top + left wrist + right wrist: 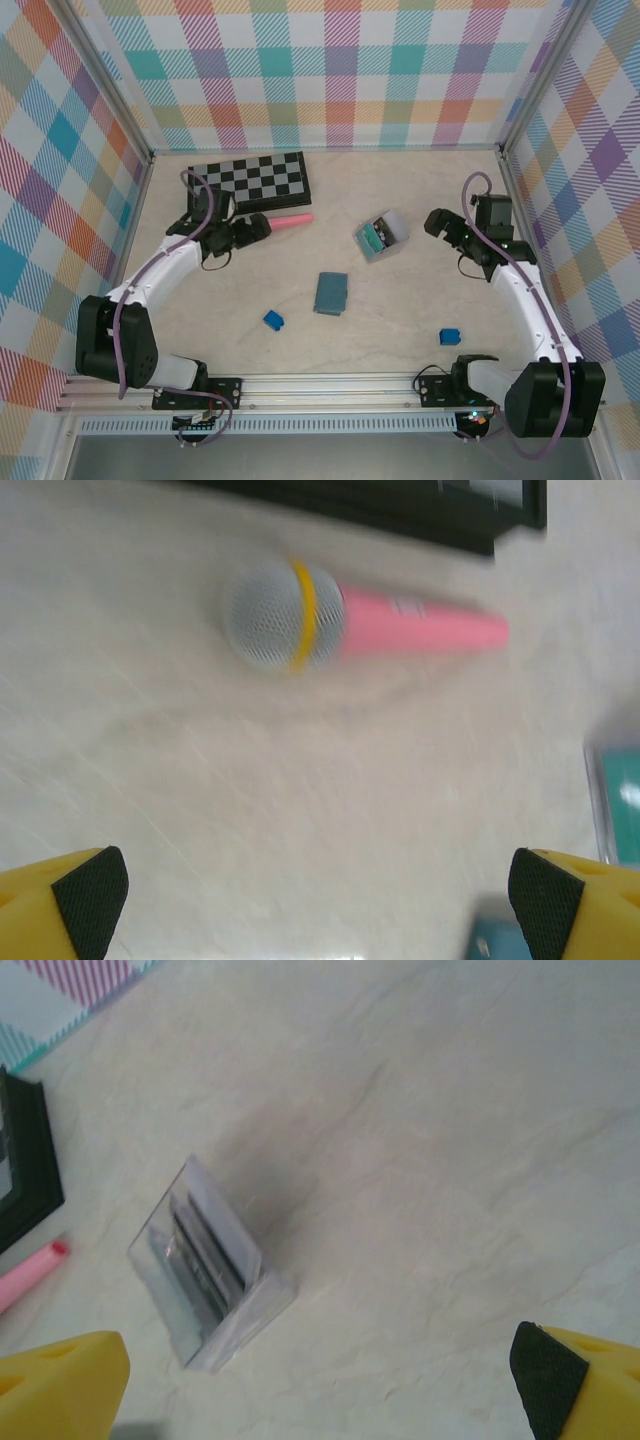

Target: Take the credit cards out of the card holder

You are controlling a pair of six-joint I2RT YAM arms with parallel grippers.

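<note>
From overhead, the small flat slate-blue folding card holder (331, 293) lies on the pale marbled table (400, 330) between the arms, untouched. The left wrist view adds the pink toy microphone (350, 620) with its grey mesh head and yellow band. The right wrist view adds dark slabs upright inside the translucent grey box (210, 1270). The left gripper (315, 880) and right gripper (318, 1360) gape wide, empty.

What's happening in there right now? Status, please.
Left gripper open, by toy microphone. Right gripper open, near small box. Card holder flat mid-table, untouched. Blue block beside it, apart.
</note>
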